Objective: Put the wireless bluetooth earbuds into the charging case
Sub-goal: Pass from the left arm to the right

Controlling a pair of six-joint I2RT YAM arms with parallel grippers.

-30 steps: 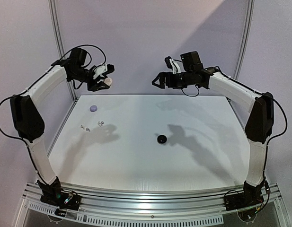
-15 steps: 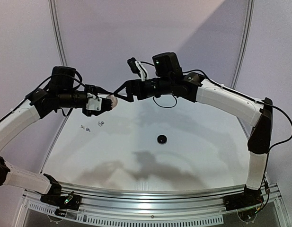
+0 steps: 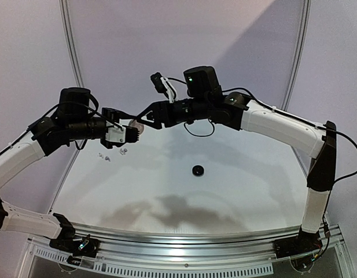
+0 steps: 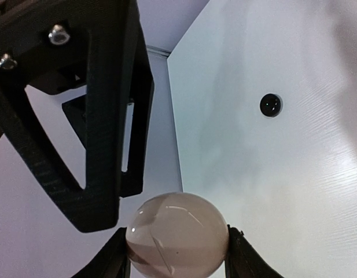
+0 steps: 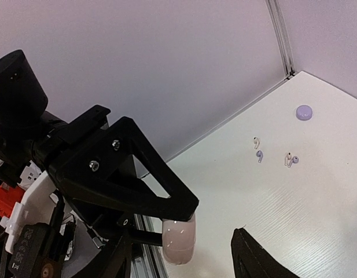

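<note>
From the top, the case point(image 3: 135, 130) is seen clamped aloft left of centre by the left gripper point(image 3: 132, 132), with the earbuds point(image 3: 107, 156) lying on the table point(image 3: 236, 191) below. In the left wrist view its smooth, likely slippery rim is shown pinched at bottom centre. Only in the right wrist view is the right gripper point(image 5: 179, 255) shown parted around it, and the tiny, light earbuds at upper right are judged best pinched across the body.

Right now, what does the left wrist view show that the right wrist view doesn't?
Only the left wrist view shows the black puck lying on the table, and the round face of the pale round case clamped in the left gripper. Only the right wrist view shows the lavender puck near the table's corner and the small pale earbuds lying apart from it. Both show the case, the white table and the two grippers close together, but only the right wrist view shows the right gripper open with its fingers either side of the case.
</note>
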